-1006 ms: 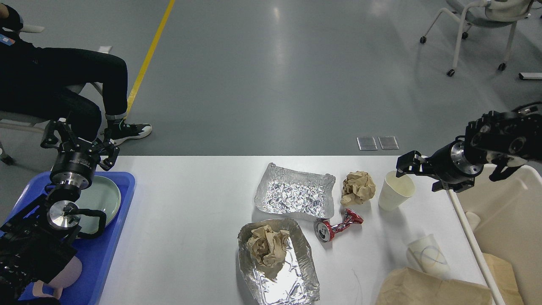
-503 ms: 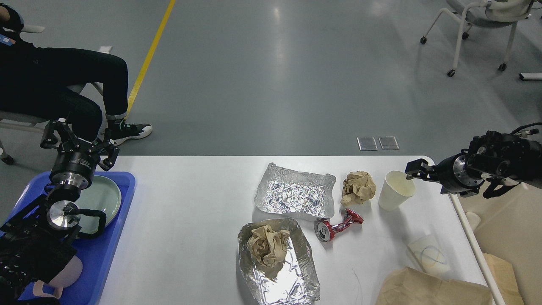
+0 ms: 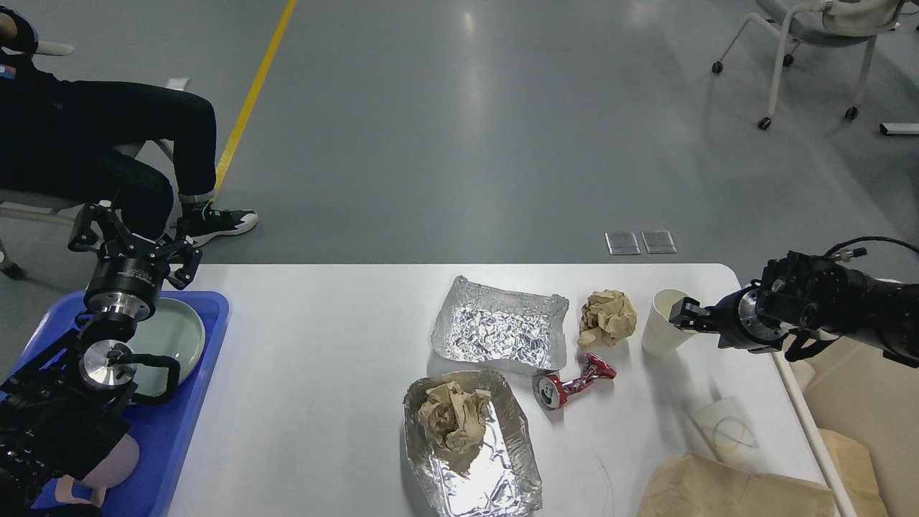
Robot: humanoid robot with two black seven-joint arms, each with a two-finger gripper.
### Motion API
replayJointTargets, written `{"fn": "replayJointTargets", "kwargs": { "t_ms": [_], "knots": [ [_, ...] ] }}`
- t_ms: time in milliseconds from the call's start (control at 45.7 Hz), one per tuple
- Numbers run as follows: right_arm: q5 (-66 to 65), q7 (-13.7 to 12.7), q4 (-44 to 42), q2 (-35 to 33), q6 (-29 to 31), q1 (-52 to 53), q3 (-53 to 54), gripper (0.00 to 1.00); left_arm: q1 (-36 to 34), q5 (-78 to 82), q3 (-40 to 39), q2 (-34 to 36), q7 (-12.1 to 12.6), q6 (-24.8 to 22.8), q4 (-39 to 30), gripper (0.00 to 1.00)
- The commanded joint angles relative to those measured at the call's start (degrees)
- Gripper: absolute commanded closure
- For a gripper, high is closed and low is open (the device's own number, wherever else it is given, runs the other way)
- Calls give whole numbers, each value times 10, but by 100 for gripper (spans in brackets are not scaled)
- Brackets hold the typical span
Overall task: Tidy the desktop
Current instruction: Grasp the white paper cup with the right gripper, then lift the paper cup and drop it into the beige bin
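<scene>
The white desktop point(image 3: 323, 359) holds an empty foil tray point(image 3: 499, 330), a second foil tray point(image 3: 502, 467) with crumpled brown paper point(image 3: 452, 420) in it, a brown paper ball point(image 3: 607, 317), a crushed red can point(image 3: 571, 384) and an upright white paper cup point(image 3: 662, 334). My right gripper point(image 3: 682, 316) reaches in from the right, its tip at the cup's right rim; its fingers cannot be told apart. My left gripper point(image 3: 133, 240) is open and empty above the far edge of the blue tray point(image 3: 179, 431).
A pale green plate point(image 3: 172, 334) lies in the blue tray. A clear plastic cup point(image 3: 725, 431) lies on its side near the table's right edge, beside a brown paper bag point(image 3: 725, 492). A beige bin point(image 3: 861, 409) stands to the right. A seated person point(image 3: 108, 143) is at far left.
My right arm has come down and in toward the paper cup, from above its rim to level with it. The left arm has not moved.
</scene>
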Motion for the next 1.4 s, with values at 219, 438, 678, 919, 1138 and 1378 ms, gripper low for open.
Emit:
{"fn": "replayJointTargets", "kwargs": {
  "t_ms": [219,438,678,919,1138,1378],
  "knots": [
    [-1,1,2,-13,3,18,0,100,0,0,0,0,1,1,0,4],
    [-2,3,3,-14,3,20,2,100,0,0,0,0,0,0,0,3],
    [1,8,33,-64,13,102,11,100,0,0,0,-2,0,0,0,3],
    [1,13,104,-164,100,267,38,100,0,0,0,0,0,0,0,4],
    [0,12,101,-204,144,325,56,100,0,0,0,0,1,0,0,3],
    [1,7,17,-228,86,202,36,100,0,0,0,0,0,0,0,3]
  ]
}}
